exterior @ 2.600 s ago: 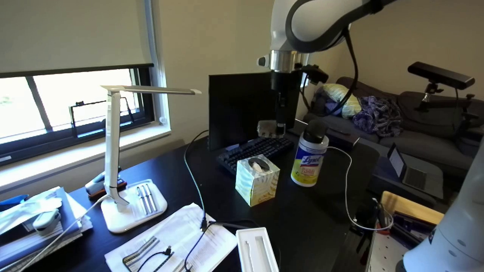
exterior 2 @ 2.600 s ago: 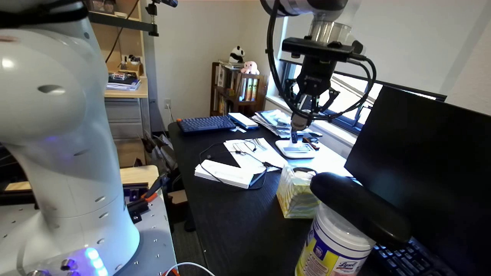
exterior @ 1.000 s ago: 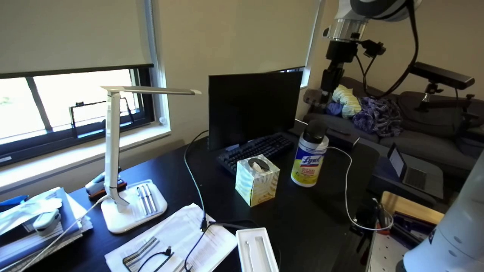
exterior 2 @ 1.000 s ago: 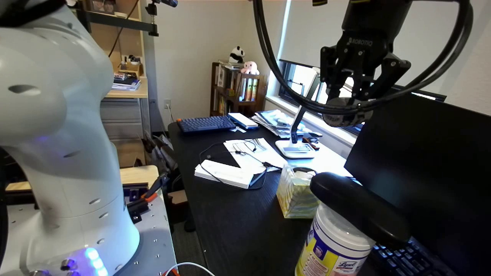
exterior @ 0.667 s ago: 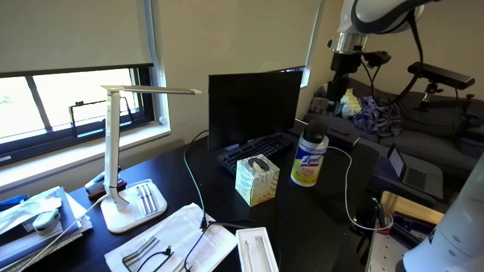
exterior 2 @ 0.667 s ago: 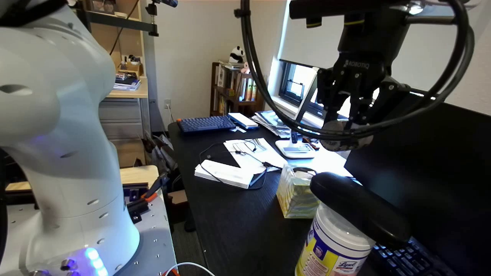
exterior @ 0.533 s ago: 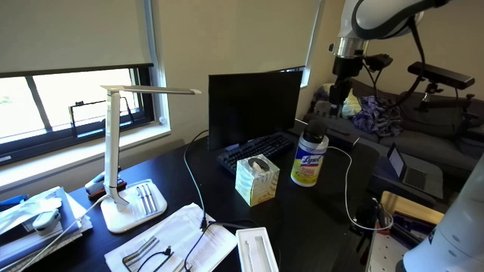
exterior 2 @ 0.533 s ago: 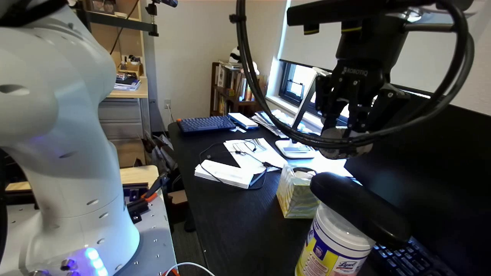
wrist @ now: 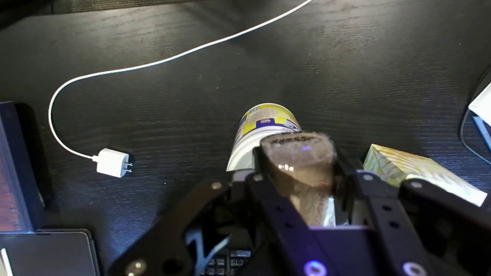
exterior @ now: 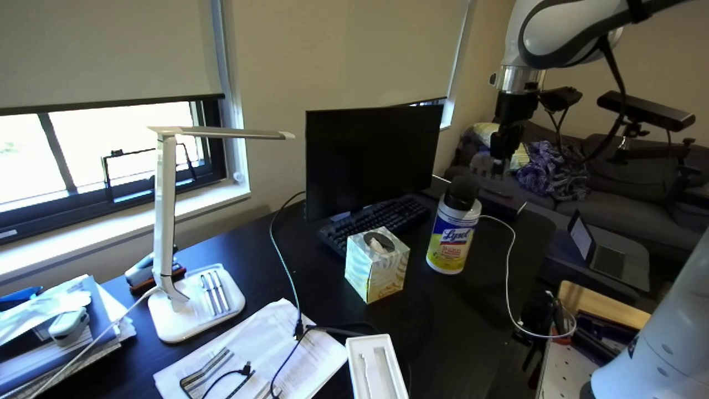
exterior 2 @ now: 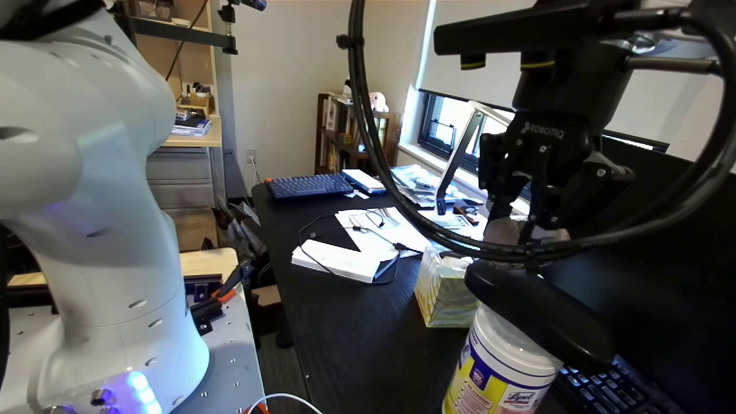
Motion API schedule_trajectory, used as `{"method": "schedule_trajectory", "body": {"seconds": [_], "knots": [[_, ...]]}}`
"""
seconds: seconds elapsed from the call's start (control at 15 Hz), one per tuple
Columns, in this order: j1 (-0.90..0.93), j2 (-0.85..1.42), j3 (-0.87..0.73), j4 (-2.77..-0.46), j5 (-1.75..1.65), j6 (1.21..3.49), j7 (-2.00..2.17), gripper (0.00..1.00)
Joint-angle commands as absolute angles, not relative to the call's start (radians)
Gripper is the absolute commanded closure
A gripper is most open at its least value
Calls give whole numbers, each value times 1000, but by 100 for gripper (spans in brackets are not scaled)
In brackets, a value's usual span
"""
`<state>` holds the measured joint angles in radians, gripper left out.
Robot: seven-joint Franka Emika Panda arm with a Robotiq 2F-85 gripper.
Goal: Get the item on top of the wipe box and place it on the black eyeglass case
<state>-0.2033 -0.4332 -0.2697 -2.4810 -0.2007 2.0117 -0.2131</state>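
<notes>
You've lowered your claw [wrist: 299, 155], clamped on the wrapped item [wrist: 303, 176], closer to the black eyeglass case [exterior 2: 537, 316], so final alignment and release are probably next.

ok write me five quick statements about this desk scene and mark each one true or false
1. The gripper holds a brownish item. True.
2. The black eyeglass case rests on the Lysol canister. True.
3. The Lysol canister lies on its side. False: it stands upright.
4. The wipe box shows a pale sheet at its opening. True.
5. The brownish item sits on the wipe box. False: the gripper holds it, away from that box.
</notes>
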Motion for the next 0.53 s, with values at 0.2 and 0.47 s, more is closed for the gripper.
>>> {"method": "schedule_trajectory", "body": {"seconds": [0.2, 0.47], "knots": [[-224, -354, -297, -2477, -191, 2110, -214, 85], [-216, -329, -297, -2487, -177, 2201, -220, 85]]}}
